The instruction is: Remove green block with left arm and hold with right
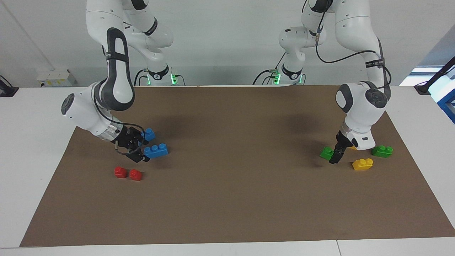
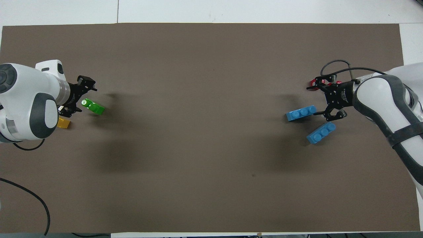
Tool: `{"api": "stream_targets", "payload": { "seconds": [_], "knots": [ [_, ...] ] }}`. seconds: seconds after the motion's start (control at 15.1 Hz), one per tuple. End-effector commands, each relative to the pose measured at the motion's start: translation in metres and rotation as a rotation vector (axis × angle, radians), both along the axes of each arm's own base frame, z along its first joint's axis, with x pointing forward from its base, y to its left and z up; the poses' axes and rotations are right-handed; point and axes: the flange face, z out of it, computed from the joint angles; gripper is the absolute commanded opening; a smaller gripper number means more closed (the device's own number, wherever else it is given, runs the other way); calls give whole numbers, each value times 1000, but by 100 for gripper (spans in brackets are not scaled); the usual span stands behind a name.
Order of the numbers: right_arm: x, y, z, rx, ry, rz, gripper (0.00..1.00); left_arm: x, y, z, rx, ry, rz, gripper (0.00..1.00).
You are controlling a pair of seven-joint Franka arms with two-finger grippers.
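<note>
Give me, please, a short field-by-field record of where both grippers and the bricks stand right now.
left gripper: low at the brown mat, beside the green block
right gripper: open, low beside the blue bricks
green block: lying on the mat at the left arm's end
other bricks near it: yellow brick, darker green brick
blue bricks: one at the right gripper's fingers, another nearer the robots
red bricks: two, side by side, farther from the robots than the blue ones
</note>
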Motion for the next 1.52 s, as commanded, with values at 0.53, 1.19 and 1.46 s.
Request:
{"api": "stream_targets", "payload": {
  "seconds": [0.53, 1.19, 1.46],
  "knots": [
    [15, -3, 154, -279, -278, 531, 100, -17, 7, 212, 78, -41, -558, 100],
    [-10, 50, 200, -432, -355, 906, 100, -90, -12, 315, 67, 47, -711, 100],
    [-22, 41, 214, -418, -385, 1096, 100, -94, -17, 288, 81, 16, -717, 100]
  ]
}}
